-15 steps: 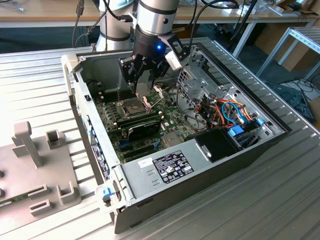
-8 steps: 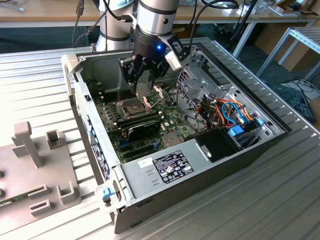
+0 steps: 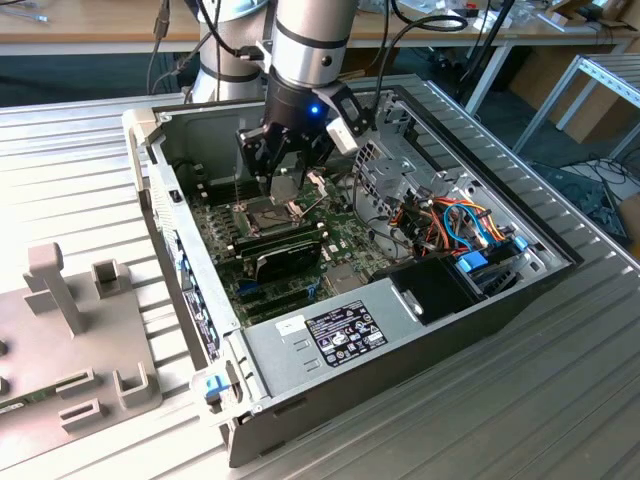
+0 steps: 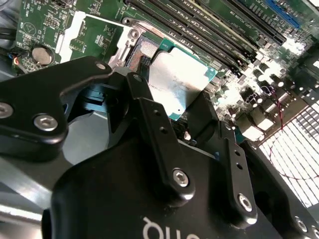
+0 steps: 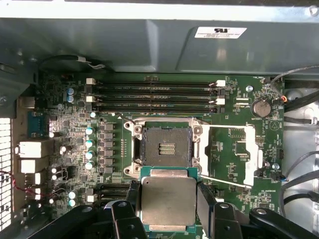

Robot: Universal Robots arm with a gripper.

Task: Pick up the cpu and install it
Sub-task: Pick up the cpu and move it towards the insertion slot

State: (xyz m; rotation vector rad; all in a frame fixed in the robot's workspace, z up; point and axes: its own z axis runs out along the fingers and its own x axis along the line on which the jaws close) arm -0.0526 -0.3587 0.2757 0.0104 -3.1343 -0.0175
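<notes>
The cpu (image 5: 168, 199), a small square chip with a dull silver top and green rim, sits clamped between the black fingers (image 5: 205, 196) of my gripper (image 5: 168, 195), which is shut on it. It hangs above the motherboard (image 5: 65, 129), beside the open socket (image 5: 167, 147) and clear of it. The socket's hinged metal frame (image 5: 234, 154) lies flipped open to one side. In the second wrist view the cpu (image 4: 177, 82) is gripped by its two edges in the gripper (image 4: 172, 93). In the exterior view the gripper (image 3: 285, 178) hovers inside the case just over the socket (image 3: 268, 212).
The open computer case (image 3: 150, 170) walls in the board on all sides. Memory slots (image 5: 154, 94) run beside the socket and a long black card (image 3: 285, 255) lies nearby. A power supply (image 3: 340, 335) and bundled cables (image 3: 460, 225) fill the exterior view's right. A grey fixture (image 3: 70, 330) stands at its left.
</notes>
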